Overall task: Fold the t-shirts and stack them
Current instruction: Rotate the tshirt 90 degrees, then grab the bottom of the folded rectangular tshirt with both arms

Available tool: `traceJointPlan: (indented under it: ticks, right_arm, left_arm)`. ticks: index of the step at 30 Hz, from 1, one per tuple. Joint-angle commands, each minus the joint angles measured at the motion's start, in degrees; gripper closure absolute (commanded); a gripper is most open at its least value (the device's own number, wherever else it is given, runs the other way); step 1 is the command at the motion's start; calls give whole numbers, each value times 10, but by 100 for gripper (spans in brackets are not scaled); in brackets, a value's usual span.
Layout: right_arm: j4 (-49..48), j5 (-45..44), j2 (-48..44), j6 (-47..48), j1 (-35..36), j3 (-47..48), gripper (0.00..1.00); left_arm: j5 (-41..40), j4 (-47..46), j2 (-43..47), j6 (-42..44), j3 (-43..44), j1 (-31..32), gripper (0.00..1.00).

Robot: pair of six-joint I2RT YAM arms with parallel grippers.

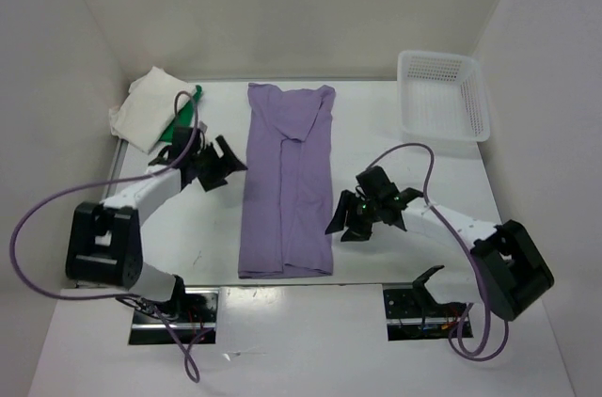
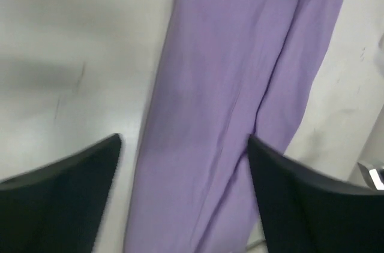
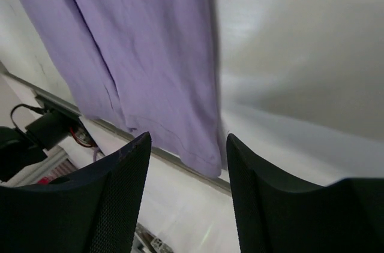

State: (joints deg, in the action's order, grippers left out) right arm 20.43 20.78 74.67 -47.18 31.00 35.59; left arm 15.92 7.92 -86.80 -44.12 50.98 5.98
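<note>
The light purple t-shirt (image 1: pixel 287 181) lies flat in the middle of the table, folded lengthwise into a long strip; it also fills the left wrist view (image 2: pixel 240 85) and the top left of the right wrist view (image 3: pixel 138 43). A folded white-cream t-shirt (image 1: pixel 146 107) sits at the far left with a green t-shirt (image 1: pixel 186 113) showing beside it. My left gripper (image 1: pixel 226 164) hovers open just left of the purple strip, holding nothing. My right gripper (image 1: pixel 350 218) is open to the right of the strip's lower part, also holding nothing.
A white plastic lattice basket (image 1: pixel 442 94) stands at the far right corner. White walls enclose the table on three sides. The arm bases and cables sit at the near edge (image 1: pixel 282 289), just beyond the shirt's lower hem.
</note>
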Motion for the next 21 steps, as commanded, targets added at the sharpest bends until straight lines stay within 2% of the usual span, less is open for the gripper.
traceJointPlan:
  ticks: [1, 3, 4, 6, 7, 9, 12, 13, 14, 21]
  right_arm:
    - [-8, -14, -76, -84, 7, -59, 42]
    - [-20, -5, -95, -92, 14, -80, 43]
    - [-21, 0, -95, -97, 23, -86, 43]
    - [-21, -5, -88, -97, 39, -86, 43]
    - [-21, -5, -78, -97, 57, -86, 43]
    - [-29, -5, -73, -113, 75, -86, 43]
    - [-29, -10, -61, -119, 88, -86, 43]
    - [-35, -15, -61, -119, 93, -86, 43]
    - [-35, -15, -61, -119, 99, -91, 43]
    - [-50, -10, -41, -125, 118, -103, 43]
  left_arm:
    - [22, 110, 95, 4, -82, 24, 21]
    - [22, 160, 192, -31, -150, 30, 53]
    - [15, 183, 223, -47, -167, 42, 59]
    - [9, 226, 295, -94, -186, 70, 64]
    - [9, 235, 305, -145, -201, 98, 66]
    - [24, 235, 360, -198, -235, 119, 66]
    - [3, 285, 424, -231, -278, 127, 56]
    - [-4, 292, 433, -257, -278, 155, 53]
    - [-4, 292, 433, -264, -292, 161, 47]
    - [2, 278, 389, -270, -309, 192, 46]
